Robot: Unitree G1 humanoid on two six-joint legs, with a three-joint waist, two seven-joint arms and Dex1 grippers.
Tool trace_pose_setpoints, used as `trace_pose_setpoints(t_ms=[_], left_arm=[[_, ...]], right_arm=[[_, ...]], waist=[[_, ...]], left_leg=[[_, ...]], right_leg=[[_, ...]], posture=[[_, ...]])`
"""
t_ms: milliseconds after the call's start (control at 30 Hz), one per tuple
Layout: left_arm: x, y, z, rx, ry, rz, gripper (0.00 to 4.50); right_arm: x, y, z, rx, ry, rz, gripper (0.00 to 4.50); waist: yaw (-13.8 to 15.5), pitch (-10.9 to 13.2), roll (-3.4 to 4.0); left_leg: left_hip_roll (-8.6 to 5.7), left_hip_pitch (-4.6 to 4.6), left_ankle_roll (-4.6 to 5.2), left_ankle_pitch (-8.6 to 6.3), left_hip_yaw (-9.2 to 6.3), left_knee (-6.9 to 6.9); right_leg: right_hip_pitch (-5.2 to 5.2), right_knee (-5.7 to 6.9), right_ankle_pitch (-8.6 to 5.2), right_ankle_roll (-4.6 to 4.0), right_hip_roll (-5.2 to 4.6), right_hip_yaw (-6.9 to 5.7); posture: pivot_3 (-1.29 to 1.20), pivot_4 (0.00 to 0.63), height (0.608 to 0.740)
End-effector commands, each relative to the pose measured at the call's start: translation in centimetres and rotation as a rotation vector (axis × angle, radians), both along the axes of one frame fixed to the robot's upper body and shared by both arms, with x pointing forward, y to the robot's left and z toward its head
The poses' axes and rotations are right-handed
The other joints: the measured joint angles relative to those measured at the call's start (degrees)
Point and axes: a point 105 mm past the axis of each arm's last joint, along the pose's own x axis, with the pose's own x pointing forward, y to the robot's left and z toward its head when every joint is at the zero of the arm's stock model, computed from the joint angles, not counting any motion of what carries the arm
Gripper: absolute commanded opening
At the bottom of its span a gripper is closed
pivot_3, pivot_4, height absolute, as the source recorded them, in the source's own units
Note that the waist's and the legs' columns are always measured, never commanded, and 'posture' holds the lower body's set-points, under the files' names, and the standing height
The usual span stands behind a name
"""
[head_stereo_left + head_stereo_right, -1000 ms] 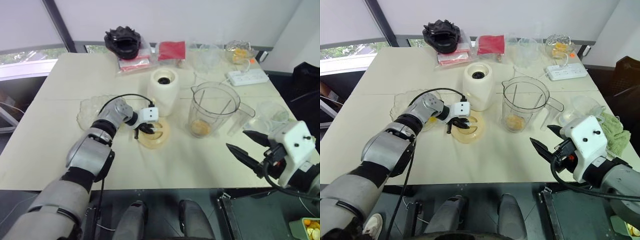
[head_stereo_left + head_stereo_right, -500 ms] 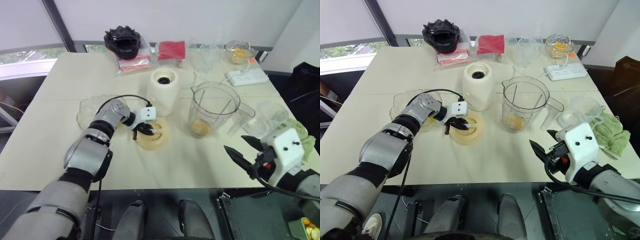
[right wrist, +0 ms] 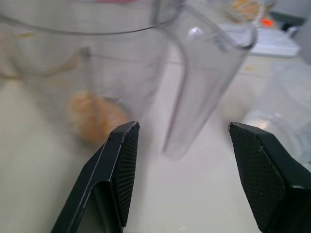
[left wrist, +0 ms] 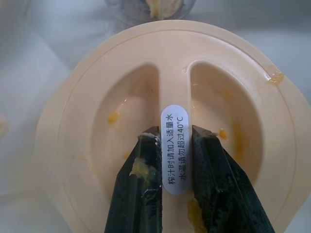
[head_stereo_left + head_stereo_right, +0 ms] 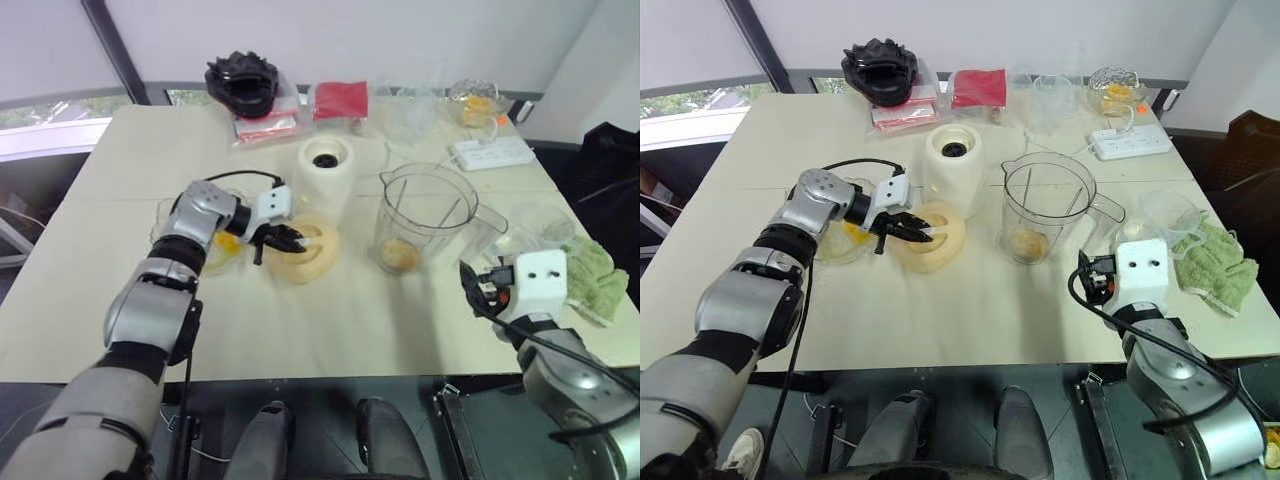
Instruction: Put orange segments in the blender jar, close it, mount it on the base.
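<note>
Your left claw [image 4: 174,160] is pinching the raised centre ridge of the flat cream round plastic lid [image 5: 303,250], holding it tilted just above the pale tabletop [image 5: 330,330], probably so it can be carried to the jar. The tall clear plastic blender jar [image 5: 424,218] stands just right of the lid, with glossy orange segments [image 5: 400,256] already at its bottom. Your right claw [image 3: 187,170] is partly open and aimed level at the jar's side handle [image 3: 201,92], likely to steady it. Behind the lid stands the cream-white rounded base [image 5: 326,168]. A white sticker [image 4: 175,148] on the ridge carries Chinese writing that includes "40°C".
</note>
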Motion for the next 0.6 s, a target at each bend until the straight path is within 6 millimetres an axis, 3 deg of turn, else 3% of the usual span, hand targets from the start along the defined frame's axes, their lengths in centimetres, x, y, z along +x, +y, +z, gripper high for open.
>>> trace_pose_setpoints(t_ms=[33,333,600], left_arm=[[0.2,0.6,2.1,-0.056,-0.057,0.013,0.27],[-0.2,1.9,2.7,-0.054,-0.082,0.042,0.27],[-0.1,2.3,4.5,-0.08,-0.133,0.071,0.27]], right_arm=[[0.6,-0.3,0.7,-0.002,-0.044,-0.029,3.0],[2.3,-0.3,0.7,0.043,-0.064,-0.048,3.0],[3.9,-0.6,-0.3,0.089,-0.068,-0.115,3.0]], waist=[[0.1,0.0,0.0],[0.0,0.0,0.02],[-0.1,0.0,0.03]], left_leg=[[0.0,0.0,0.0,0.0,-0.02,-0.01],[0.0,0.0,0.0,0.0,-0.02,-0.02],[0.0,-0.01,0.0,0.0,-0.02,-0.03]], right_leg=[[-0.01,0.01,0.0,0.0,0.01,0.0],[-0.03,0.02,0.0,-0.01,0.01,0.0],[-0.07,0.04,0.01,-0.02,0.01,0.01]], posture=[[0.0,0.15,0.74],[0.0,0.15,0.74],[0.0,0.15,0.74]])
